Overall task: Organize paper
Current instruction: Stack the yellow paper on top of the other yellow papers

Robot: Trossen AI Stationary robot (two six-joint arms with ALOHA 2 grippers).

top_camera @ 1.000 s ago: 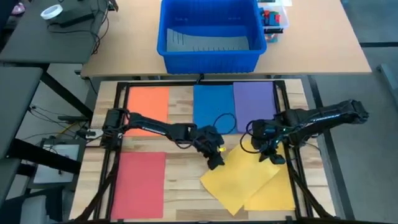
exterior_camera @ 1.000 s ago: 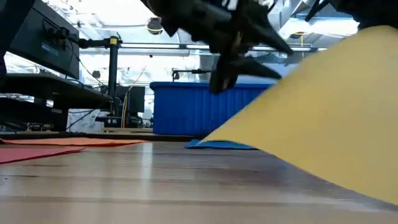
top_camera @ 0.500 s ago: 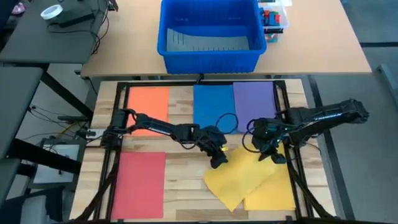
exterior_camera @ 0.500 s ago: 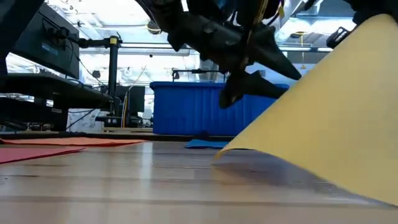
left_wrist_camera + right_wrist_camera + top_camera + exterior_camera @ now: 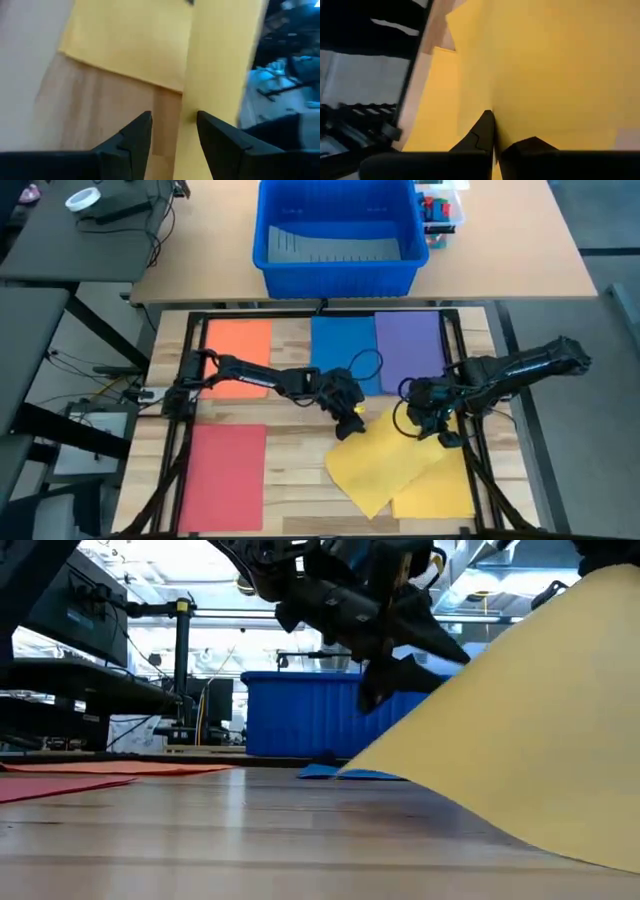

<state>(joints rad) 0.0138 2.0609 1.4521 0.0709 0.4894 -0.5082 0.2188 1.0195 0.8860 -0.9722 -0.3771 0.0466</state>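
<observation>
Overhead looking down, low camera level (table height), wrists close, all sharing yellow paper (image 5: 385,465)

flat orange paper sheet (image 5: 237,345), plain, no print. flat blue paper sheet (image 5: 341,350) & flat purple paper sheet (image 5: 409,345), both solid colour. flat red paper sheet (image 5: 222,477), plain. two yellow paper sheets: tilted top one (image 5: 385,463) a bit paler yellow vs flat lower one (image 5: 440,495). light wood-grain desk (image 5: 290,450) w/ pale plank stripes, black frame. big blue plastic bin (image 5: 335,230), grey inside. both arms dark/black; left end effector (image 5: 352,423) black w/ yellow fleck, right end effector (image 5: 446,437) black.
</observation>
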